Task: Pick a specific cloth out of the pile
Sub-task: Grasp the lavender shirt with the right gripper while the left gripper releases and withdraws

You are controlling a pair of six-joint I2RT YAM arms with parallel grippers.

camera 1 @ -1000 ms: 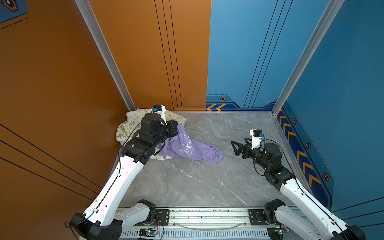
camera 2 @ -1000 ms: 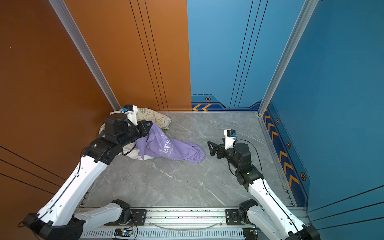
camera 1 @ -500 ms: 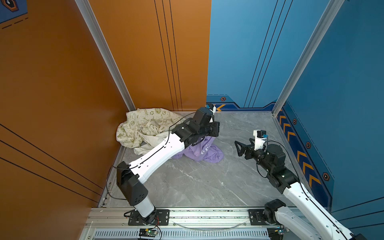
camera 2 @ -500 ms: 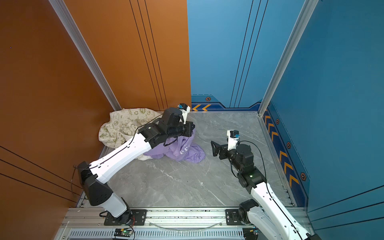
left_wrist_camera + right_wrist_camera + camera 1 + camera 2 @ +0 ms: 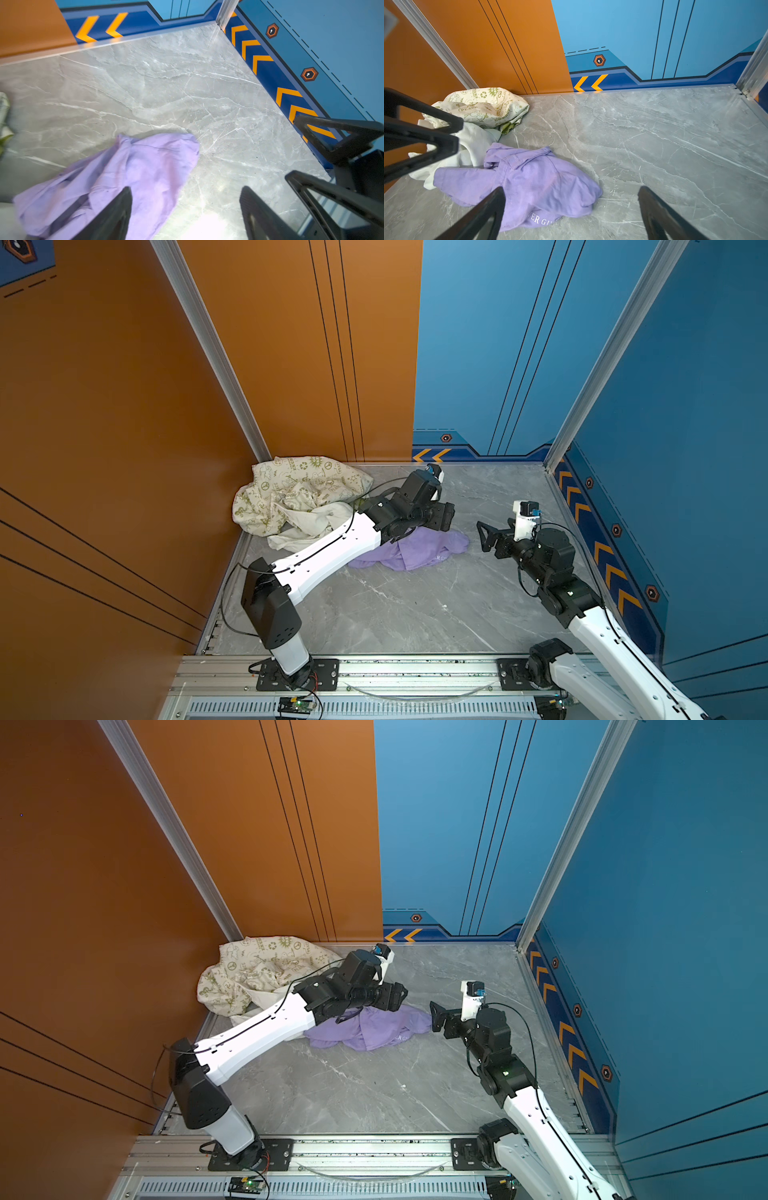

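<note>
Cloth (image 5: 415, 549): lay crumpled on grey floor (image 5: 395, 605), touching white edge of pile (image 5: 291, 497) in far left corner. Left gripper (image 5: 186, 190): hovered over it, fingers spread, gripping nothing. Right gripper (image 5: 482, 537): hung just beside it, fingers wide apart, empty.

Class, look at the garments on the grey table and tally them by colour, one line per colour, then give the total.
Lilac: 1, the lilac T-shirt with white lettering
Cream: 1, the cream cloth with green prints
White: 1, the plain white garment
Total: 3
</note>
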